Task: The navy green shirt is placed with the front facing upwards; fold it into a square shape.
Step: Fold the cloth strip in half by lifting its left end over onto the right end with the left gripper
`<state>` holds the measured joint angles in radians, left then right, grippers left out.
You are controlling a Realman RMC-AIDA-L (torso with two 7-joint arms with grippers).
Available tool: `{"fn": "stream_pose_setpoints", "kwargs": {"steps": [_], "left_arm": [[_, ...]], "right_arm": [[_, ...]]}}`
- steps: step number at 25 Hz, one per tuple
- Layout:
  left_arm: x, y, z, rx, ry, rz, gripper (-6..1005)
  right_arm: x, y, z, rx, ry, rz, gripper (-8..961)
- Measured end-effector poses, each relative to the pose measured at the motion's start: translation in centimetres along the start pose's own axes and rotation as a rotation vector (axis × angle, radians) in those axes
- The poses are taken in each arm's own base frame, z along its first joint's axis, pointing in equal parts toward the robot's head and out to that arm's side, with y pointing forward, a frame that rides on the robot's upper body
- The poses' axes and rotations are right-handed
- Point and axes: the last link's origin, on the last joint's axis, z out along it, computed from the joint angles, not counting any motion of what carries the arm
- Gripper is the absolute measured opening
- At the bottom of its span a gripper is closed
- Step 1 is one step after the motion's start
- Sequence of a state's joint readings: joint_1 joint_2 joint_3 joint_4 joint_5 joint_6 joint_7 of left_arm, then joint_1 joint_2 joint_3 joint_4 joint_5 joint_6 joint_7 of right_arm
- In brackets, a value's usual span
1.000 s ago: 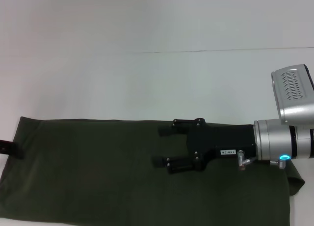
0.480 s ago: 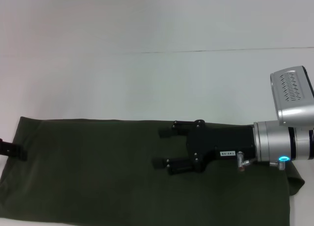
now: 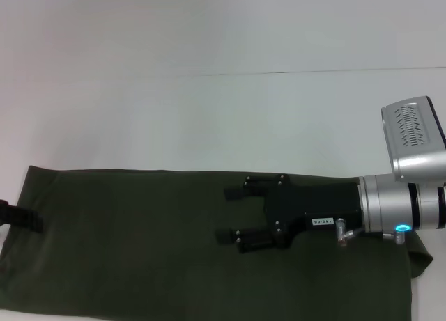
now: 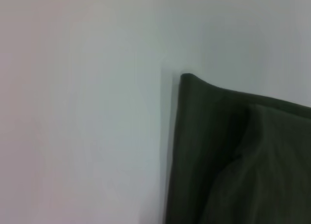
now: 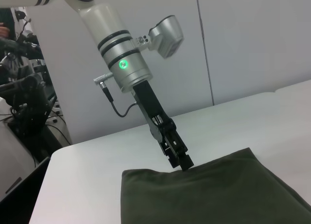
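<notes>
I find the navy green shirt (image 3: 139, 244) lying flat on the white table (image 3: 209, 112), already folded into a long band that runs from the left edge of the head view to the right, along the near side of the table. No lettering or neck label shows on the upper face. At the far right end a small lump of cloth (image 3: 420, 255) sticks out past the band's straight edge.

The right gripper (image 3: 226, 213) reaches in from the right and sits over the middle of the band, its two dark fingers (image 3: 233, 190) pointing left and spread wide apart with nothing between them. I cannot tell whether it touches the cloth or hangs just above it.

The left gripper (image 5: 182, 161) is at the shirt's left end. In the right wrist view its tip meets the far edge of the cloth about midway between the corners. I cannot tell whether its fingers are spread or closed. The left wrist view shows only a corner of the shirt (image 4: 233, 151) against the table (image 4: 77, 112)
</notes>
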<state>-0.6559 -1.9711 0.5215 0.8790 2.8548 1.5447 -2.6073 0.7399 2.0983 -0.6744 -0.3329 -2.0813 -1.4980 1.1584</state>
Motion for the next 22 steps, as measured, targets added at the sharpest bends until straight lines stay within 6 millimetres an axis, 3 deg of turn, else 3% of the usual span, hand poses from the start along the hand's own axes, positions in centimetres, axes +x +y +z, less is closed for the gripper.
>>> {"fn": "stream_pose_setpoints", "kwargs": {"steps": [22], "left_arm": [[-0.03,0.16,0.47,0.017,-0.004,0.038,893]], "right_arm": [[0.25,0.23,0.15,-0.007,0.001,0.013,864]]}}
